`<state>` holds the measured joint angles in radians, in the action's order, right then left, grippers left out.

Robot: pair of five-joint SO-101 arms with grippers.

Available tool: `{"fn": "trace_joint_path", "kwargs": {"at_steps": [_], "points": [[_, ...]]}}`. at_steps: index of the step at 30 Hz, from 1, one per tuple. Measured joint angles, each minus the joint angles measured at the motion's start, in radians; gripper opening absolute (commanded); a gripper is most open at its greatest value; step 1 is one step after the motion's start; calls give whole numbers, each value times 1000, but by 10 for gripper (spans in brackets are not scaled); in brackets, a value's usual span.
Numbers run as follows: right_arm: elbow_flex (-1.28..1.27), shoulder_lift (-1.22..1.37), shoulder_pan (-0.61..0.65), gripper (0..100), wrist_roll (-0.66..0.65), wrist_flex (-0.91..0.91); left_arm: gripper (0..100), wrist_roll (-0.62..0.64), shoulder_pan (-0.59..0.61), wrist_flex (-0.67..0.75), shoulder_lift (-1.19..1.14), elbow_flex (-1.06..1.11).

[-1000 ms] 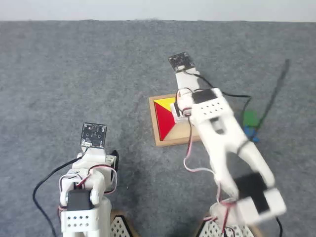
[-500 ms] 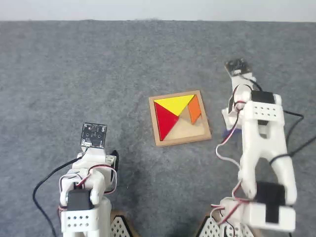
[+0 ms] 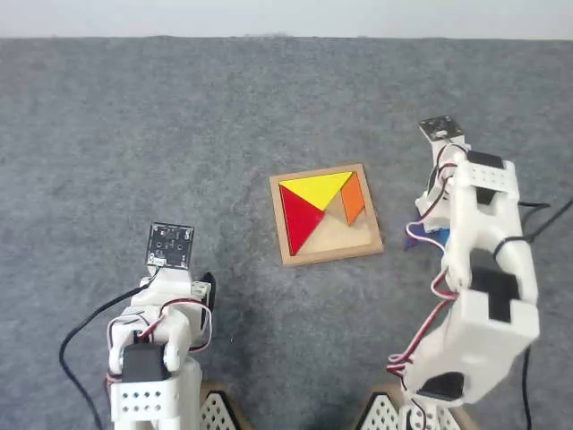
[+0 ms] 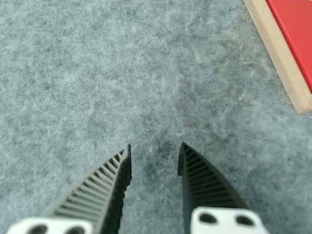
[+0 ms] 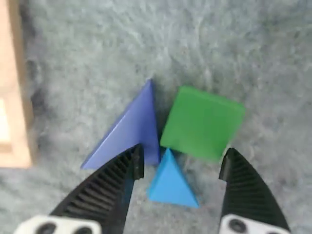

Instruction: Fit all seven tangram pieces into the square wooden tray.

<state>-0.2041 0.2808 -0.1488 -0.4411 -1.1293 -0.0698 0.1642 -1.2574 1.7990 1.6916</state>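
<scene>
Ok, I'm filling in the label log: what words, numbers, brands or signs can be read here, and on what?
None can be read. The tray, its red piece, yellow piece and orange piece, the green square, dark blue triangle and light blue triangle are all plain. Any marks on the left circuit board and right circuit board are too small to read.

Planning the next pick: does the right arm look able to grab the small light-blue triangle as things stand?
Probably yes. The right gripper hangs open over the light-blue triangle, though the green square and dark-blue triangle crowding it could get nudged.
</scene>
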Motion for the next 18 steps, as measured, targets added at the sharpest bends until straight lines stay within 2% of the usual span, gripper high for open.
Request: {"fn": "trace_joint_path", "kwargs": {"at_steps": [6, 14, 18], "points": [[89, 98, 0, 258, -2, 0, 153, 0, 0, 0, 0, 0], [224, 204, -3, 128, -2, 0, 153, 0, 0, 0, 0, 0], [239, 215, -5, 110, -2, 6, 153, 0, 0, 0, 0, 0]]}}
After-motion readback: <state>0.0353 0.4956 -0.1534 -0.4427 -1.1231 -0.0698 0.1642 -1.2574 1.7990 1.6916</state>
